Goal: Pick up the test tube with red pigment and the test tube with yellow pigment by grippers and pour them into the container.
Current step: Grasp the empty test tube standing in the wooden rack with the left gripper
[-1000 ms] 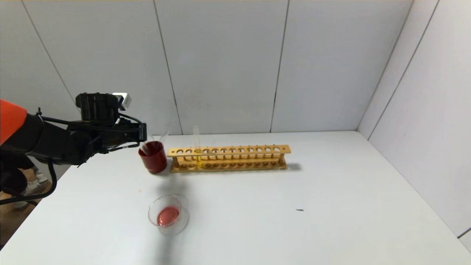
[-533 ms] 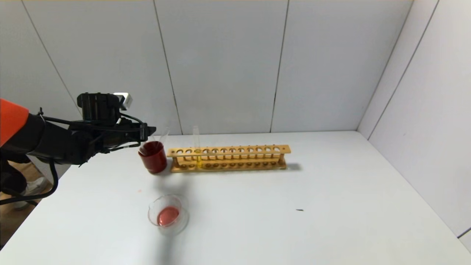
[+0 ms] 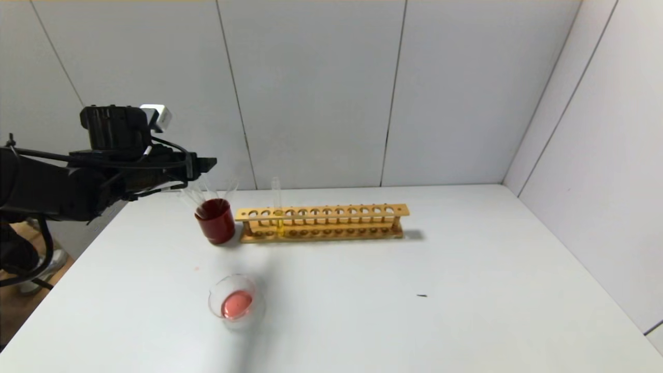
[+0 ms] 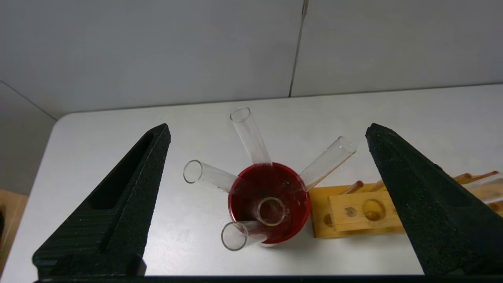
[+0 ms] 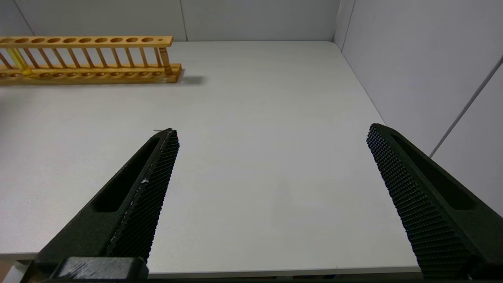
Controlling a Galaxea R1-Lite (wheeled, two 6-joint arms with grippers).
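Note:
The container [image 3: 257, 305], a low clear glass dish, stands on the table's front left and holds a pool of red liquid. The test tube with yellow pigment [image 3: 278, 207] stands upright near the left end of the wooden rack [image 3: 321, 221]; it also shows in the right wrist view [image 5: 17, 59]. No tube with red liquid is in view. My left gripper [image 3: 204, 165] hovers open and empty, above and just left of the dark red cup [image 3: 216, 223]; the left wrist view [image 4: 269, 129] looks down on the cup. My right gripper [image 5: 273, 129] is open and empty over the table's near right part, out of the head view.
The red cup [image 4: 283, 181] holds several empty clear tubes [image 4: 251, 137] leaning outward, right beside the rack's left end [image 4: 353, 212]. White walls close in the back and right of the table. A small dark speck [image 3: 422, 296] lies right of centre.
My left gripper has risen and drawn back a little from the red cup's rim, now open and empty. The tubes, rack and dish have not moved.

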